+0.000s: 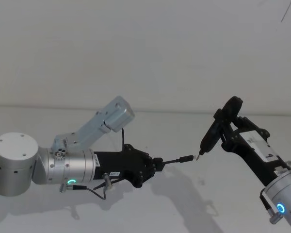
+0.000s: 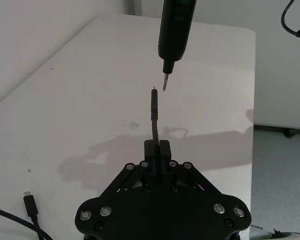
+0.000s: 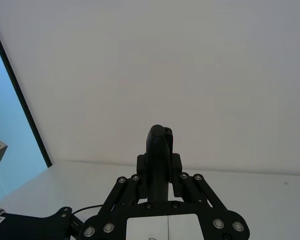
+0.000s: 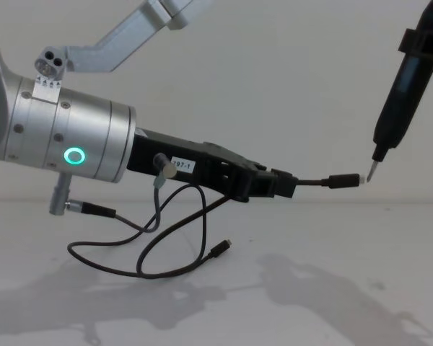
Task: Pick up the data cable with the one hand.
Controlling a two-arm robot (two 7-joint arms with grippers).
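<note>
The left tool (image 1: pixel 158 163), at the centre of the head view, is clamped on the data cable (image 4: pixel 340 180) just behind one plug, holding that end level above the white worktop (image 1: pixel 194 208). The rest of the cord loops down at the lower left of the chest view. The right tool (image 1: pixel 227 127), at the right, grips a pen-shaped driver (image 1: pixel 209 137), its tip just beside the plug's metal end.

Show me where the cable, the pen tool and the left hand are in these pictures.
cable (image 4: pixel 343 180), chest view, on the plug past the hand.
pen tool (image 4: pixel 398 108), chest view, on its black body.
left hand (image 4: pixel 289 186), chest view, between its fingertips.
</note>
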